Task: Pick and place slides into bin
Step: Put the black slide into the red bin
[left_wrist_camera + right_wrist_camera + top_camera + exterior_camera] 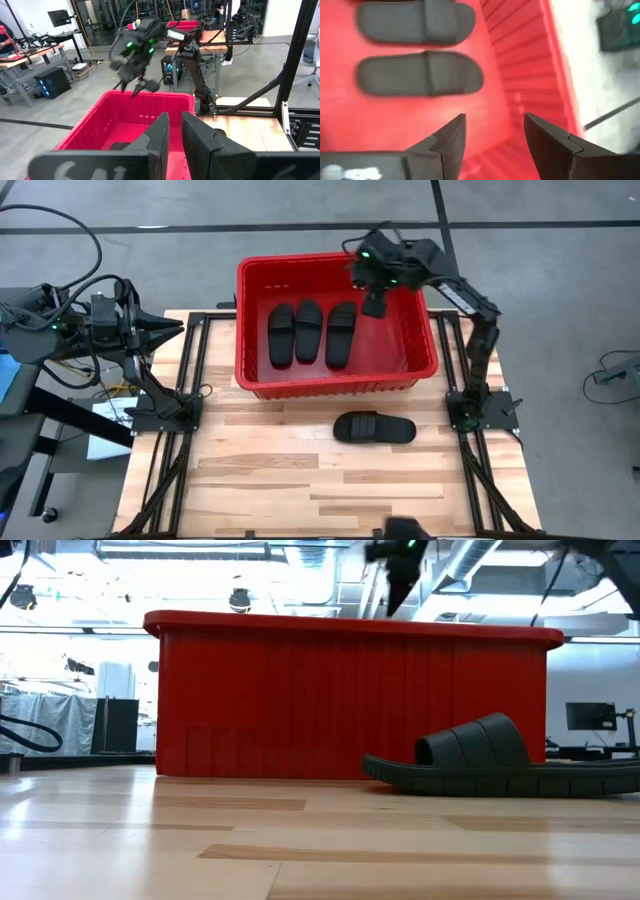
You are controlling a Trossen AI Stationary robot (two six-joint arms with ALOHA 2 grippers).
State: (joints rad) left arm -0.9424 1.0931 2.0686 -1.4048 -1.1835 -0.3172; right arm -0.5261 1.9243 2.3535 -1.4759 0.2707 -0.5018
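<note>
The red bin (pixel 420 370) stands at the table's far middle. Three black slides (pixel 309 333) lie side by side on its flat bottom, soles down. A fourth slide (pixel 374 428) lies sole down on the table just in front of the bin, also in the low view (pixel 500 755). My right gripper (pixel 374 302) hovers above the bin's right part, open and empty, fingers (pixel 451 134) pointing down, two slides (pixel 420 80) below it. My left gripper (pixel 170 330) waits at the table's far left edge with fingers (pixel 172 132) nearly together, holding nothing.
Black frame rails (pixel 190 410) run along the table's left and right sides by the arm bases. Bare wood lies in front of the bin around the fourth slide. Cables and equipment stand off the table's left edge.
</note>
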